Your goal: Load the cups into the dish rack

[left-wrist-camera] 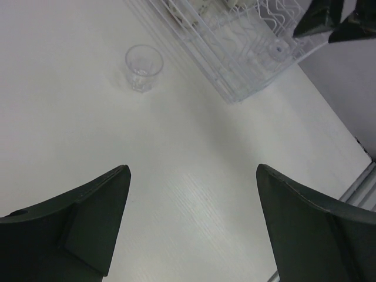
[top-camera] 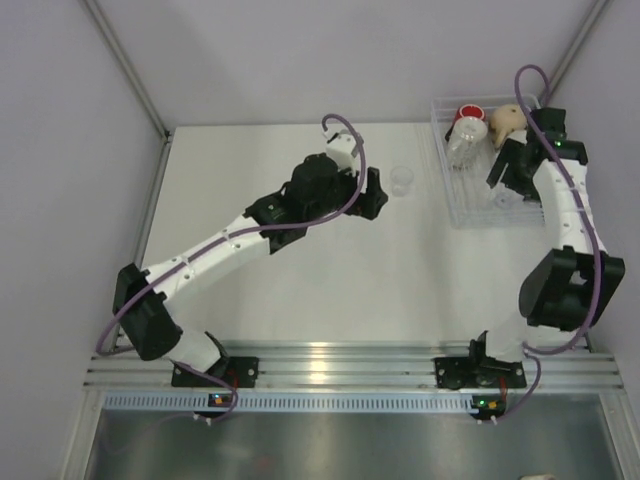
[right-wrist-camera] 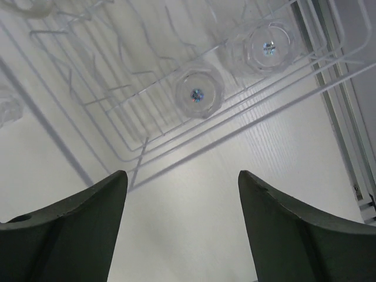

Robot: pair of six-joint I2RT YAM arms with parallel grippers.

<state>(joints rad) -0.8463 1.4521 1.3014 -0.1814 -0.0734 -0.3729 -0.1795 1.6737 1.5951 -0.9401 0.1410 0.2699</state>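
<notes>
A clear glass tumbler (top-camera: 402, 180) stands upright on the white table, left of the white wire dish rack (top-camera: 475, 208). It also shows in the left wrist view (left-wrist-camera: 143, 67), ahead of my left gripper (left-wrist-camera: 192, 170), which is open, empty and a short way from it (top-camera: 381, 194). The rack holds a red cup (top-camera: 469, 114), a beige mug (top-camera: 507, 122) and a clear glass (top-camera: 461, 148). My right gripper (right-wrist-camera: 182, 173) is open and empty over the rack's near end (top-camera: 500, 178). Two clear tumblers (right-wrist-camera: 198, 94) (right-wrist-camera: 269, 47) sit bottom-up in the rack (right-wrist-camera: 117, 88).
The rack's near corner (left-wrist-camera: 235, 97) lies right of the loose tumbler. The right arm's fingers (left-wrist-camera: 329, 20) show over the rack. Pale grey walls enclose the table; a metal rail (top-camera: 330, 365) runs along the near edge.
</notes>
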